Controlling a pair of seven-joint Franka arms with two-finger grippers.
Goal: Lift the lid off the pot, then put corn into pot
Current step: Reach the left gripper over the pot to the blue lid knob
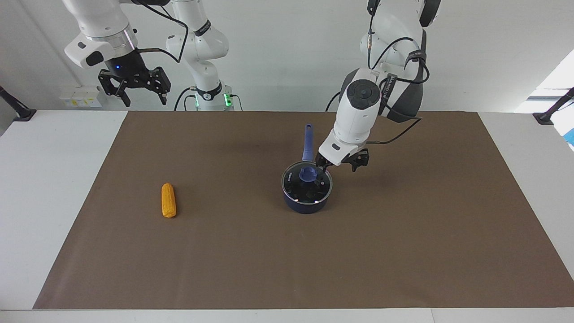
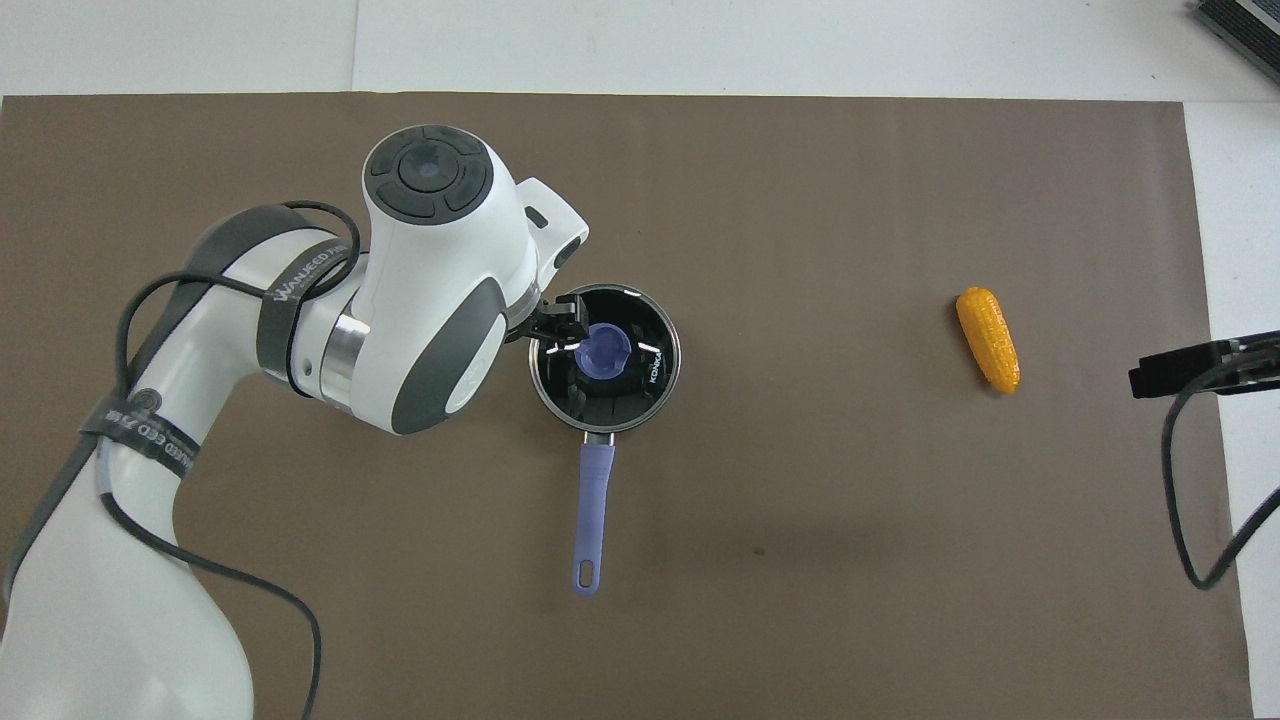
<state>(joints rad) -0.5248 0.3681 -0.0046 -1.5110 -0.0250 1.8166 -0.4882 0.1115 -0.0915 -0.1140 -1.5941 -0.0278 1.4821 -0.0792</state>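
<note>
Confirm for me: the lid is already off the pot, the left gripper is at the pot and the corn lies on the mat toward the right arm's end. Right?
Not quite. The facing view shows the lid still sitting on the pot, unlifted. The rest holds: the left gripper is open at the pot's rim, and the corn lies on the mat toward the right arm's end.

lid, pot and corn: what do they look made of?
Lid: clear glass, judging by the see-through pane with glints, a shiny metal-looking rim, and a matte blue knob, likely plastic. Pot: dark navy, smooth coating, probably enamelled or painted metal; interior black. Corn: yellow-orange with uniform bumpy kernels, looks like a plastic or rubber replica.
</note>
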